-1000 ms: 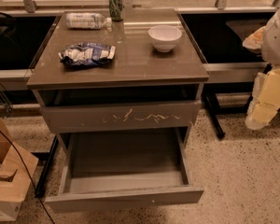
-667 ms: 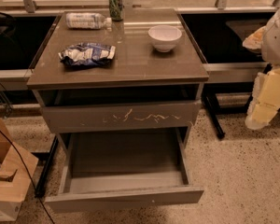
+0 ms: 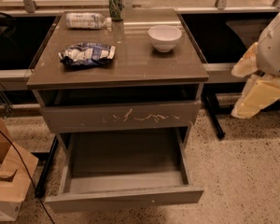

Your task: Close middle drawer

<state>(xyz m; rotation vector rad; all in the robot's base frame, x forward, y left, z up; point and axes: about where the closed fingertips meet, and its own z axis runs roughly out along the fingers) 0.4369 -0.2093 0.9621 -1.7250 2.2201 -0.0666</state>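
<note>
The middle drawer is pulled far out from the grey-brown cabinet, low at the front. Its bare grey inside shows, and its plain front faces the camera. Above it sits a drawer front with pale scratch marks, pushed in. My gripper, white and cream, hangs at the right edge of the view. It is well to the right of the cabinet, higher than the scratched front, and touches nothing.
On the cabinet top are a white bowl, a blue-white snack bag, a lying plastic bottle and a green can. A cardboard box and cables lie on the floor at left. Black table legs stand right of the cabinet.
</note>
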